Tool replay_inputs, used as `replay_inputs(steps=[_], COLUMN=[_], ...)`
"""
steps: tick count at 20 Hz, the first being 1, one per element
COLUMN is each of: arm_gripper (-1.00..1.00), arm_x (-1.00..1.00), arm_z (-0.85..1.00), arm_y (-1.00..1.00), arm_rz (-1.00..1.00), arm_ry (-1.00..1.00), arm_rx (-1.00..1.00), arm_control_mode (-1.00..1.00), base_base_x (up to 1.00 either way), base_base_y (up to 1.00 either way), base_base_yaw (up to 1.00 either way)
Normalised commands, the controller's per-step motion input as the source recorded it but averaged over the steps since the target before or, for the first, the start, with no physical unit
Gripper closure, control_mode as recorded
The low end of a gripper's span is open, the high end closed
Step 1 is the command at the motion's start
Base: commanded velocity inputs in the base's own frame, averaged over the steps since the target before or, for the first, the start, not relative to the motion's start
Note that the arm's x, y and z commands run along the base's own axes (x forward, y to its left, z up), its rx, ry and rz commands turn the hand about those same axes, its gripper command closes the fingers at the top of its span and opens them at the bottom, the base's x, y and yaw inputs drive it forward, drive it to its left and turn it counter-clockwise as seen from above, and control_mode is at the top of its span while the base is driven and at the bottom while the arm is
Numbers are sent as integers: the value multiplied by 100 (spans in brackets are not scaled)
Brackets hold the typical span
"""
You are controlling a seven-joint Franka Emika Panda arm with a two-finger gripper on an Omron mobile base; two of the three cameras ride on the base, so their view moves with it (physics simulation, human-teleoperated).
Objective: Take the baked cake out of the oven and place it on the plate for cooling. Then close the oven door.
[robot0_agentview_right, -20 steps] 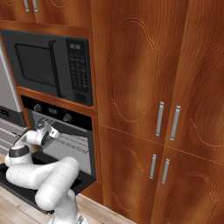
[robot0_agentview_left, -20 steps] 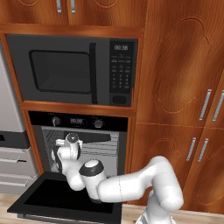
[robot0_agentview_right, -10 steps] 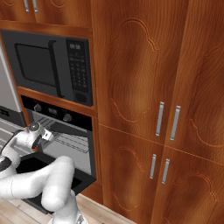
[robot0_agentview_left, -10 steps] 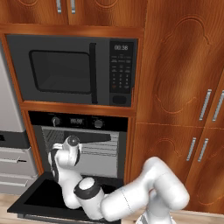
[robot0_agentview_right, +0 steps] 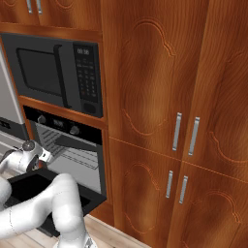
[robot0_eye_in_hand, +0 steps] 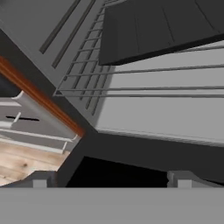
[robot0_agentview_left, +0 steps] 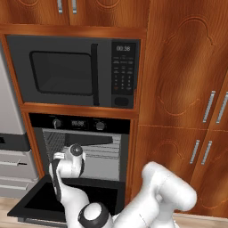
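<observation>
The oven (robot0_agentview_left: 80, 124) is open. The oven door (robot0_agentview_left: 42, 201) lies flat in front of it, also seen low in the right base view (robot0_agentview_right: 26, 186). My gripper (robot0_agentview_left: 60, 157) hangs at the left of the oven mouth, just above the door (robot0_eye_in_hand: 131, 170), and is open with nothing between its fingertips (robot0_eye_in_hand: 39, 180). Wire racks (robot0_eye_in_hand: 144, 89) cross the cavity, and a dark flat tray (robot0_eye_in_hand: 162, 26) rests on the upper one (robot0_agentview_left: 91, 140). The cake is hidden and the plate is out of view.
A dark grey microwave (robot0_agentview_left: 73, 71) sits directly above the oven. Tall wooden cabinet doors (robot0_agentview_left: 182, 89) fill the right side. Steel drawers (robot0_agentview_left: 11, 171) stand to the left, with wooden floor (robot0_eye_in_hand: 19, 162) below them.
The arm's elbow has sunk lower in front of the door, and the hand has shifted slightly left at the oven mouth. The jaws have stayed open.
</observation>
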Motion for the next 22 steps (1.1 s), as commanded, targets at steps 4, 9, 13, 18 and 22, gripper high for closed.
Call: replay_inputs(steps=[4, 9, 13, 18, 22], arm_gripper=[-100, -100, -100, -100, -100], arm_x=[-83, -76, -74, -82, -89], arm_z=[14, 10, 10, 4, -1], arm_y=[2, 19, 18, 17, 18], arm_rz=[0, 0, 0, 0, 0], arm_ry=[0, 11, 19, 15, 4], arm_rx=[0, 0, 1, 1, 0], arm_control_mode=[-100, -100, -100, -100, -100], base_base_x=[0, 0, 0, 0, 0], base_base_y=[0, 0, 0, 0, 0], base_base_yaw=[0, 0, 0, 0, 0])
